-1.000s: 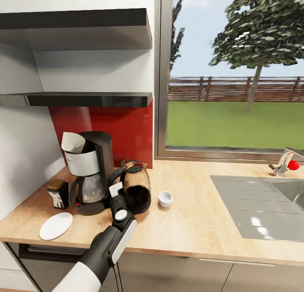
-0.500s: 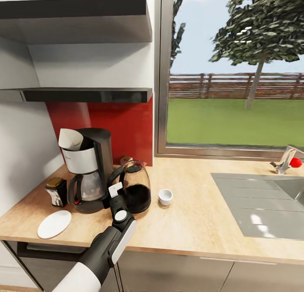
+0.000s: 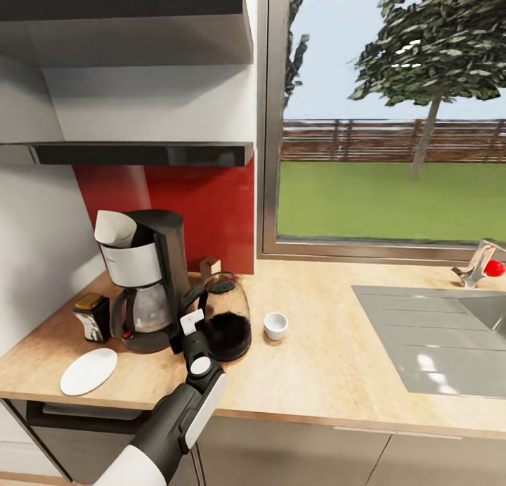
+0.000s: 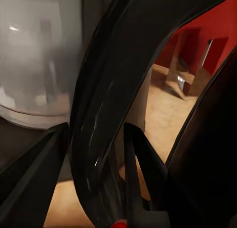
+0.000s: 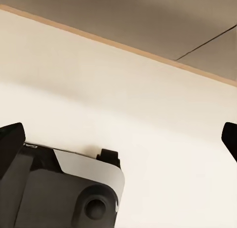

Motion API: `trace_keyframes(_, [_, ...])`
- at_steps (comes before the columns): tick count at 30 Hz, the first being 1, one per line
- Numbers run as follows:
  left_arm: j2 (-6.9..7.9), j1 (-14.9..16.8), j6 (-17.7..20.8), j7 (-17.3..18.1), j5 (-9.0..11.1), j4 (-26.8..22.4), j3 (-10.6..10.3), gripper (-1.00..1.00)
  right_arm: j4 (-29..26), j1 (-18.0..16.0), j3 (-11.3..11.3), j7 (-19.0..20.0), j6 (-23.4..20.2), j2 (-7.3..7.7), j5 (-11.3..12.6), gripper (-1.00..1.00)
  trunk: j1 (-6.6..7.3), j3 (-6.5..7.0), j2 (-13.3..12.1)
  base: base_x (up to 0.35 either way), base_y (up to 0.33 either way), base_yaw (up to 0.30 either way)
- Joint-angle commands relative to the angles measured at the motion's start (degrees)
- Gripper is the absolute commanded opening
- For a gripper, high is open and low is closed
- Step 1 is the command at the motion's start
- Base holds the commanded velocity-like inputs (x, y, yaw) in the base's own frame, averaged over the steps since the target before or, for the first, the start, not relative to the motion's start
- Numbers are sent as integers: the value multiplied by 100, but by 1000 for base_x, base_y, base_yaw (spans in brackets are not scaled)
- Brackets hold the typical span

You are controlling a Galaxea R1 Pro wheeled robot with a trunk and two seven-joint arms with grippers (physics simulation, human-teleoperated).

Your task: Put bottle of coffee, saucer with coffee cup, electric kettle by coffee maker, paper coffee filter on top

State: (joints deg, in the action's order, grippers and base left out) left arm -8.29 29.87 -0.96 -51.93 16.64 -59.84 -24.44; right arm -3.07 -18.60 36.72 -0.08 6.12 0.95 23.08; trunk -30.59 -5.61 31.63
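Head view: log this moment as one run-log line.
left claw at kettle handle, grip unclear | filter on coffee maker | jar beside it | cup off saucer

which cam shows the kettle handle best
The left wrist view: the electric kettle's black loop handle sits close up between the left gripper's fingers. The head view shows the whole electric kettle, its handle small and partly behind the arm.

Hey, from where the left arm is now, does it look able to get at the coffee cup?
Probably yes. The coffee cup stands alone on bare kitchen countertop, just beside the electric kettle where the left gripper sits at the handle. The kettle's body stands between them, though, and the gripper looks closed around that handle.
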Motion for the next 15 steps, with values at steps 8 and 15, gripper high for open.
trace_keyframes(8, [3, -25, -17, -27, 7, -10, -17, -100, -1, -4, 54, -1, 21, 7, 36, 100, -3, -12, 12, 0, 0, 0])
trace_keyframes(15, [11, -25, -290, -20, -8, 5, -17, -100, -1, -4, 55, -1, 21, 10, 25, 100, -3, -12, 12, 0, 0, 0])
